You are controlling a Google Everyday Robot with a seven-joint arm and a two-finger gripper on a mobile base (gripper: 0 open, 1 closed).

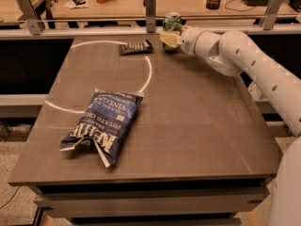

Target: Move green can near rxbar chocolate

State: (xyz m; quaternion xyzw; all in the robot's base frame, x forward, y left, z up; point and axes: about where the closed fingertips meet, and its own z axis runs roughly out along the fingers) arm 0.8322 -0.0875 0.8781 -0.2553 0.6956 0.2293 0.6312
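Observation:
The green can (171, 23) stands upright at the far edge of the dark table (197, 126), with its silver top showing. My gripper (170, 37) reaches in from the right and is shut on the can's lower half. The rxbar chocolate (135, 47), a small flat dark wrapper, lies on the table just left of the can, a short gap away.
A large blue-and-white chip bag (103, 124) lies at the front left of the table. A white arc is painted on the tabletop. A metal rail with posts (150, 6) runs behind the far edge. My white arm (254, 65) spans the right side.

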